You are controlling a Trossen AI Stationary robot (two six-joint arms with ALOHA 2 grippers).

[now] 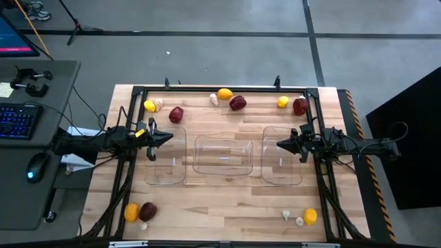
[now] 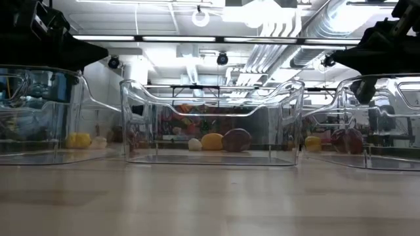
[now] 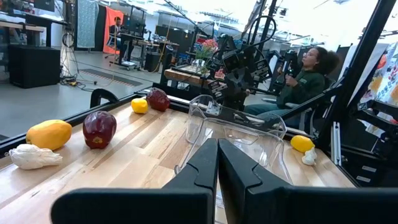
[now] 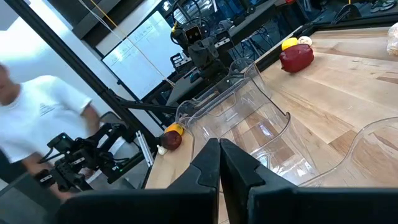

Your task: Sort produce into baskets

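Three clear baskets stand in a row across the middle of a wooden table [image 1: 227, 200], all of them without produce inside — the middle basket [image 1: 222, 155] serves as the landmark here. The left gripper [image 1: 165, 138] hovers over the far half of the left basket [image 1: 166, 160], its fingers pressed together and holding nothing; the right gripper [image 1: 282, 145] hangs over the right basket [image 1: 282, 156] on the opposite side of the middle basket, its fingers likewise closed on nothing. Behind the middle basket, along the table's far edge, lie a yellow lemon-like piece [image 1: 224, 94], a dark red fruit [image 1: 238, 102] just beside it and a small white garlic-like piece [image 1: 213, 99]. Farther left of these sit another red fruit [image 1: 176, 114] and a yellow piece [image 1: 149, 105]; to the right, a small yellow piece [image 1: 282, 102] and a red fruit [image 1: 300, 106]. In front of the middle basket and off to the left corner rest an orange piece [image 1: 131, 211] and a dark red one [image 1: 147, 211] — at the right corner, an orange piece [image 1: 310, 215] with white garlic-like bits [image 1: 286, 215] beside it
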